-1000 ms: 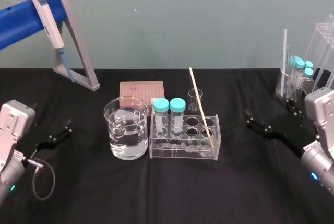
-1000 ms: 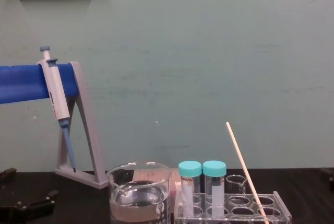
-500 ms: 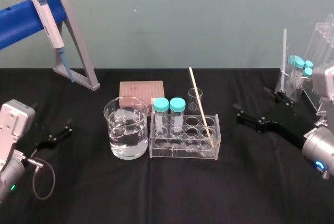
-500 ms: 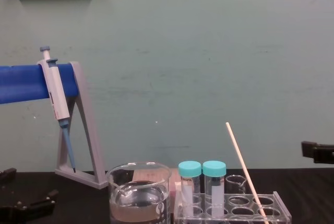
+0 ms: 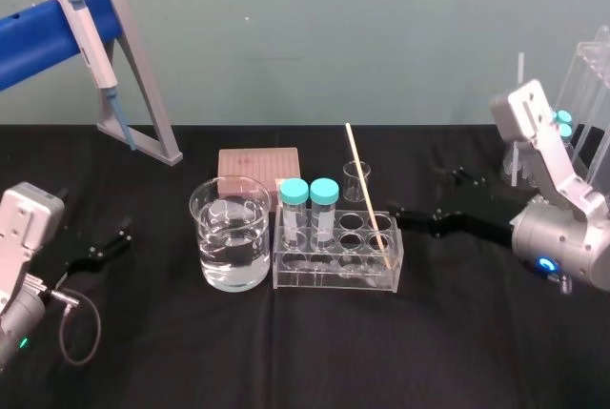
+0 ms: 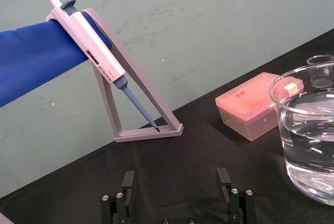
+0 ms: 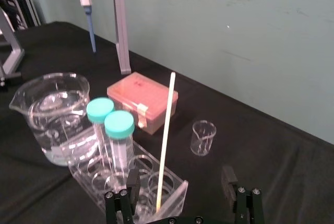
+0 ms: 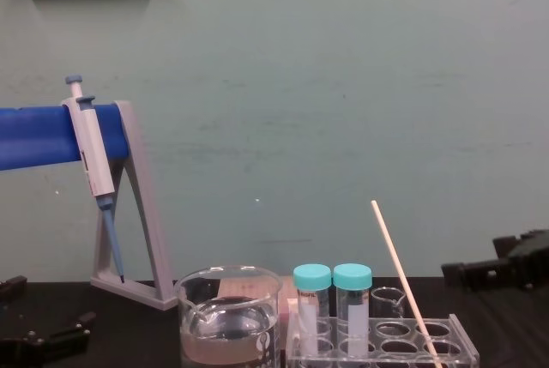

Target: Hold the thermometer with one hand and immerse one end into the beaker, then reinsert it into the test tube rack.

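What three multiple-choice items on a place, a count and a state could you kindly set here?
1. The thermometer stands: A) in the beaker B) in the test tube rack C) on the table
2. Teal-capped tubes in the rack: A) one B) two C) four
3. The right gripper is: A) open near the rack B) shut on the thermometer C) shut on a tube
B, its foot sits in a rack hole; B, two caps show; A, its fingers stand apart. The left gripper rests open, parked.
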You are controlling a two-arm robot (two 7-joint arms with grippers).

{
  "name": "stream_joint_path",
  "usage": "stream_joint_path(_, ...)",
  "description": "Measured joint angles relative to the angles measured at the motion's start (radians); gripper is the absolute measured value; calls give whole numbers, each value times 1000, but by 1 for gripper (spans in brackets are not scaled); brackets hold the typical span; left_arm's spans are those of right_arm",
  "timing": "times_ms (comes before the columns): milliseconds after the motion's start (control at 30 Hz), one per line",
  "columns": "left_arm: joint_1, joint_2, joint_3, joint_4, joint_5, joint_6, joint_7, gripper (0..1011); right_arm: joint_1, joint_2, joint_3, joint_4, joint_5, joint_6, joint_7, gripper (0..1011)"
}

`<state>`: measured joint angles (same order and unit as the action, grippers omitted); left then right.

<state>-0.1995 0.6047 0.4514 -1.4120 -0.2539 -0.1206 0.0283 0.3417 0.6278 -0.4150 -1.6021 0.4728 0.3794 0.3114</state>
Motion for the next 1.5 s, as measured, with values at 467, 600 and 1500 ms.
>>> stream_joint_path(467,0,0,0,0,0,0,0,1004,133,-116,-4,190,24,23,84,1003)
stream_joint_path(600,0,0,0,0,0,0,0,1004,163,-136,-12,227,25,27,93,1003)
stream_joint_path(1500,0,0,0,0,0,0,0,1004,248,-228,-59,358,-20,32,98,1003)
